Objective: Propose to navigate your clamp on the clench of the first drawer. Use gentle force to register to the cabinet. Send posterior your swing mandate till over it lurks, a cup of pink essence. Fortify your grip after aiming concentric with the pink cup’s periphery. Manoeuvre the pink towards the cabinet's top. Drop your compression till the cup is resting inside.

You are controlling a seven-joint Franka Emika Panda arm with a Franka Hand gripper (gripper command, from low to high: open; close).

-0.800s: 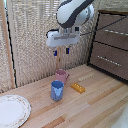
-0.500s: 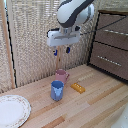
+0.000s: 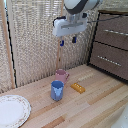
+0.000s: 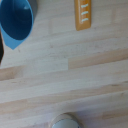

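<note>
In the exterior view my gripper hangs open and empty, its blue-tipped fingers apart, well above the pink cup. The pink cup stands upright on the wooden table near the reed wall. Just in front of it stands a blue cup. The dark brown cabinet is on the exterior view's right, with its first drawer, silver handle and top slab, all far from the gripper. The wrist view looks down on the blue cup; a pale blurred round shape cannot be identified.
A flat yellow block lies on the table beside the blue cup. A white plate sits at the exterior view's lower left. A reed screen backs the table. A lower drawer handle shows on the cabinet.
</note>
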